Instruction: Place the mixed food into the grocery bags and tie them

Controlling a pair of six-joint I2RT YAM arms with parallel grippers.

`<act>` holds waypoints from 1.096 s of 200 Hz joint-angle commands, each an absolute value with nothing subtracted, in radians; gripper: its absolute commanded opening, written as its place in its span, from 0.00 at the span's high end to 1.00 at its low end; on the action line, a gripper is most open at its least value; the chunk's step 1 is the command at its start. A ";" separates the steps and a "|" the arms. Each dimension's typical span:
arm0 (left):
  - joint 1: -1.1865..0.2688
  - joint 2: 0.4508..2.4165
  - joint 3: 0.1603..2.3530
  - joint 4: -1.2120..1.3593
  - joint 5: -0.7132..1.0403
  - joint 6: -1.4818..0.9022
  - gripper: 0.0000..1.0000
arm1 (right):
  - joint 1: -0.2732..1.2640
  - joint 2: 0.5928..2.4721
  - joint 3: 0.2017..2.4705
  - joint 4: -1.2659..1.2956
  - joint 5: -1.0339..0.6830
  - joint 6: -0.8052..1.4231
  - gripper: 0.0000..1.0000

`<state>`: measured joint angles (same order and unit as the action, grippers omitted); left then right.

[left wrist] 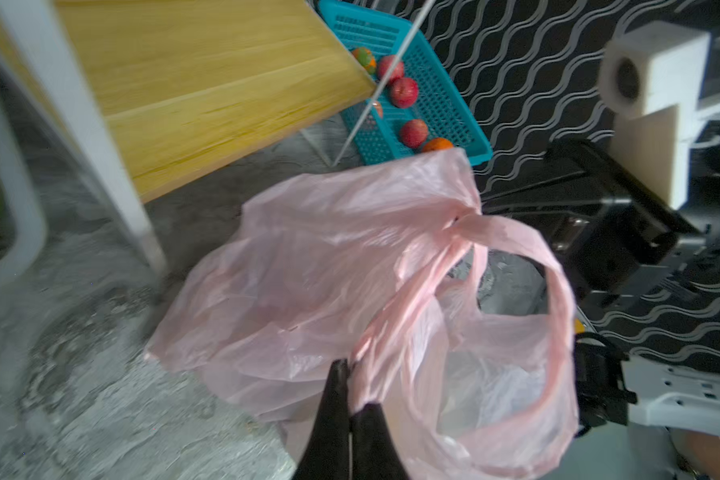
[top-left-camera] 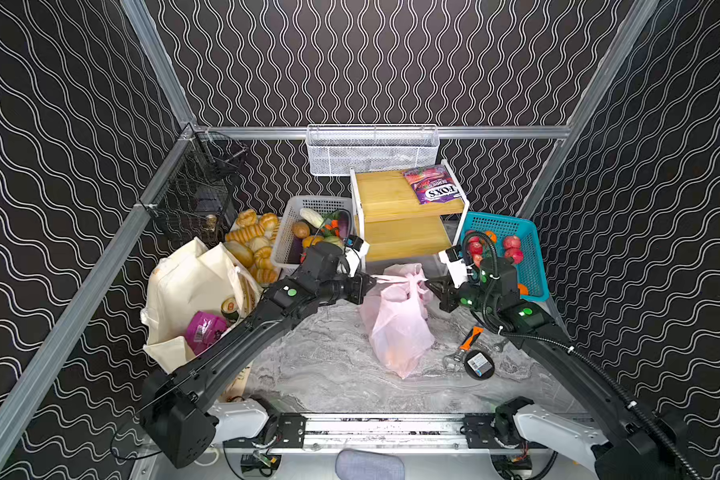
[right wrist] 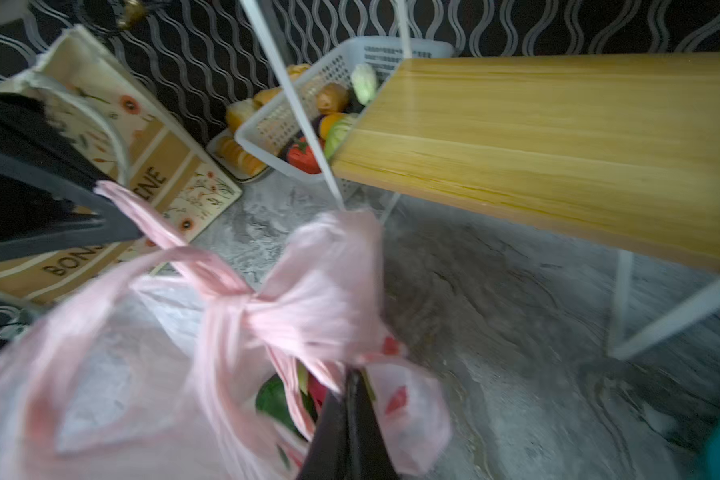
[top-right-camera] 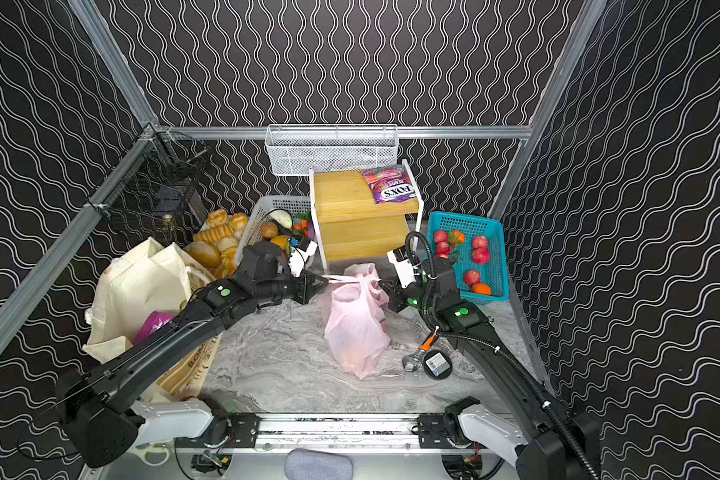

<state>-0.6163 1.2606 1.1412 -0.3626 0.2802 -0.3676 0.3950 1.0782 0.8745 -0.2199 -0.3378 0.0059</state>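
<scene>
The thin pink plastic grocery bag [top-left-camera: 395,328] [top-right-camera: 354,332] stands mid-table with food inside, dimly showing green and red through the film. My left gripper [top-left-camera: 373,280] [left wrist: 352,386] is shut on one twisted handle strip. My right gripper [top-left-camera: 429,286] [right wrist: 352,374] is shut on the bag's film on the opposite side. Between them the handles cross in a knot [right wrist: 246,299]. The cream canvas tote [top-left-camera: 192,282] slumps at the left, holding a magenta pouch [top-left-camera: 204,328] and a small can [top-left-camera: 230,309]. A purple FOX'S candy bag [top-left-camera: 433,185] lies on the shelf top.
A two-tier wooden shelf [top-left-camera: 391,195] stands right behind the pink bag. A white basket [top-left-camera: 284,241] of vegetables and bread rolls [top-left-camera: 250,245] sit back left, a teal basket [top-left-camera: 531,266] of fruit on the right. An orange-handled wrench [top-left-camera: 468,338] and black disc [top-left-camera: 479,363] lie front right.
</scene>
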 commanded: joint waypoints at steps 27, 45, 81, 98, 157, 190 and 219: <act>-0.605 1.255 1.112 -0.383 0.221 -0.358 1.00 | 0.394 1.095 0.896 -0.297 -0.282 -0.044 1.00; -0.604 1.250 1.101 -0.413 0.172 -0.349 1.00 | 0.393 1.091 0.887 -0.294 -0.208 -0.033 1.00; -0.544 1.218 1.037 -0.430 0.086 -0.397 1.00 | 0.364 1.081 0.882 -0.265 -0.010 0.040 1.00; -0.513 1.197 1.004 -0.436 0.058 -0.421 1.00 | 0.342 1.074 0.885 -0.261 0.054 0.073 1.00; -0.465 1.132 0.875 -0.470 -0.037 -0.482 1.00 | 0.307 1.090 0.742 -0.159 0.118 0.174 1.00; -0.462 1.090 0.831 -0.477 -0.079 -0.502 1.00 | 0.307 1.059 0.768 -0.117 0.110 0.186 1.00; -0.463 1.065 0.800 -0.487 -0.136 -0.512 1.00 | 0.307 1.017 0.706 -0.056 0.149 0.164 1.00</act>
